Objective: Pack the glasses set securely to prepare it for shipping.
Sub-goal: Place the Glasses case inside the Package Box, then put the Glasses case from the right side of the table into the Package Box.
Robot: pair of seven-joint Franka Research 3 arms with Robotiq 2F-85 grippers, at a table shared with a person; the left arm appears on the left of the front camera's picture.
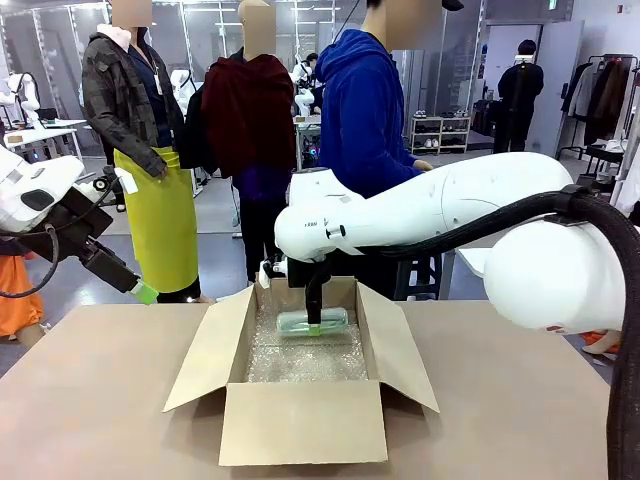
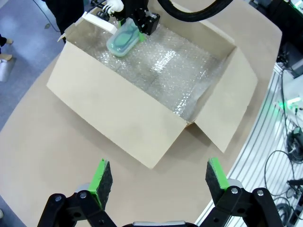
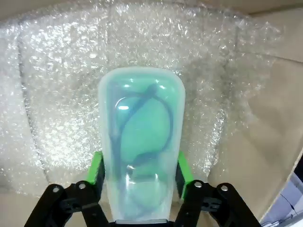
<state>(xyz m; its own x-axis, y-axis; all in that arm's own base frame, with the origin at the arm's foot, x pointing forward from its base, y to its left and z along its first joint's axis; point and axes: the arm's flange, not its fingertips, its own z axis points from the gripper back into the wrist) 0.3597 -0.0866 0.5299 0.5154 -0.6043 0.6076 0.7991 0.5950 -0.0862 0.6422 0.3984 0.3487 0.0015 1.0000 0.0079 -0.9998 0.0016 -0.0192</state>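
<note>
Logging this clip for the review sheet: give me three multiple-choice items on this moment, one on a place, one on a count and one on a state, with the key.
1. Where is the mint-green case?
A. on the bare tabletop
B. inside the cardboard box, over the bubble wrap
C. in the person's hand

2. How many eyeglass cases are in the box?
A. one
B. two
C. three

3. What state is the left tool in?
A. shut on a case
B. shut on a sheet of wrap
C. open, holding nothing

Key:
1 B: the front view shows it between the box walls, clamped in the right tool.
2 A: the green one is the single case there.
3 C: its green pads stand wide apart with nothing between them.
</note>
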